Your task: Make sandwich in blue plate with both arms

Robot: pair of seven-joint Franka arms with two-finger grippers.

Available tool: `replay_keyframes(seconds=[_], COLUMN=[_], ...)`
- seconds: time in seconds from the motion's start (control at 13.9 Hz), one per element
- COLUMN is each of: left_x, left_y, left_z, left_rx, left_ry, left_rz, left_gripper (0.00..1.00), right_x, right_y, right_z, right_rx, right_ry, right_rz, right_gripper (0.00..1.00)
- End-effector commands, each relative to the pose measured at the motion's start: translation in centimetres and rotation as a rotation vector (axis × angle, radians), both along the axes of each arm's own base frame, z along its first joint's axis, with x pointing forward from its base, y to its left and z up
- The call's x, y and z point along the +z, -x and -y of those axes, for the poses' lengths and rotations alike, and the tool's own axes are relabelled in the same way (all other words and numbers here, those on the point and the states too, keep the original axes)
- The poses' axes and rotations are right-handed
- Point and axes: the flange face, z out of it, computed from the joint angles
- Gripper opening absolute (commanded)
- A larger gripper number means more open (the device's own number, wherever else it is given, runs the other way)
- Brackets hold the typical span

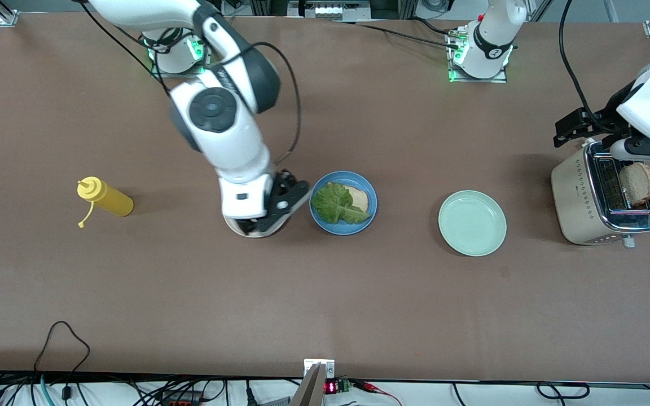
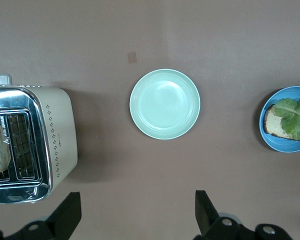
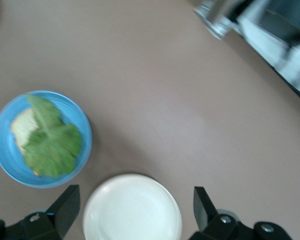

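Note:
The blue plate [image 1: 343, 224] holds one toast slice [image 1: 359, 197] with a crinkled green lettuce leaf [image 1: 333, 203] lying on top. The right wrist view shows the same plate [image 3: 5, 160] and lettuce [image 3: 52, 145]. My right gripper [image 3: 134, 207] hangs open and empty over a cream-white plate [image 3: 132, 220] beside the blue plate, toward the right arm's end. A second toast slice [image 1: 637, 183] stands in the toaster [image 1: 576, 197]. My left gripper [image 2: 136, 212] is open and empty in the air next to the toaster [image 2: 60, 135].
A pale mint-green plate [image 1: 471, 223] lies between the blue plate and the toaster. A yellow squeeze bottle [image 1: 105, 197] stands upright toward the right arm's end. Cables run along the table edge nearest the front camera.

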Motion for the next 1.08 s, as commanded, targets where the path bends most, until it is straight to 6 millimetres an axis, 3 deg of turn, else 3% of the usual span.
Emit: replay_keyframes(seconds=[0.0,0.14,0.29,0.43,0.65,0.79,1.01], left_x=[0.6,0.6,0.6,0.5,0.6,0.5,0.6], left_y=[0.6,0.6,0.6,0.6,0.7,0.7,0.8], left_z=[-0.2,-0.2,-0.2,-0.3,-0.3,-0.3,-0.2], left_rx=[-0.021,-0.020,-0.020,-0.019,-0.019,-0.019,-0.020], left_ry=[-0.015,-0.014,-0.015,-0.015,-0.016,-0.014,-0.014], left_rz=[-0.001,0.000,-0.001,-0.009,-0.012,-0.012,-0.012], left_gripper=[1.00,1.00,1.00,1.00,1.00,1.00,1.00], right_x=[4.1,6.6,9.5,11.9,15.9,16.5,15.0], right_y=[0.1,-0.1,0.5,1.9,4.9,6.4,6.4], right_z=[6.0,10.6,15.4,20.7,25.5,29.7,37.9], right_rx=[-0.056,0.002,0.084,0.060,0.121,0.177,0.247], right_ry=[0.033,0.071,-0.012,-0.029,-0.067,-0.153,-0.310], right_rz=[-0.011,-0.044,-0.118,-0.123,-0.084,-0.079,-0.079], right_gripper=[1.00,1.00,1.00,1.00,1.00,1.00,1.00])
